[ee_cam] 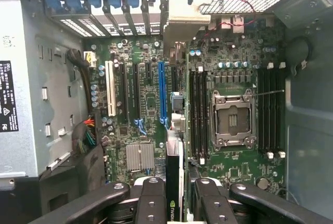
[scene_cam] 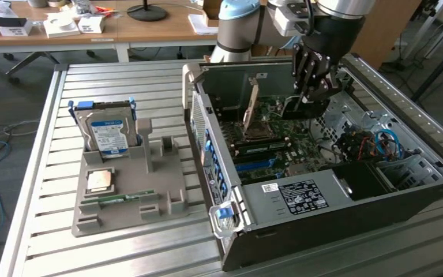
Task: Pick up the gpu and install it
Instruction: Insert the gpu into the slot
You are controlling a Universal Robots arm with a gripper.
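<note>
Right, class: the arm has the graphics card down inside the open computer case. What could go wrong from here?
1. The gpu, clamped edge-on in the gripper, sits beside the blue slot, not clearly over it; pushed down misaligned, its contacts could suffer.
2. The pale bracket at its far end is close to the rear slot covers and might snag.
3. The memory slots lie right alongside; a tilt could scrape them.

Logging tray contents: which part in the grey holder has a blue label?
The hard drive, standing on edge; the processor and memory stick show no blue.
</note>
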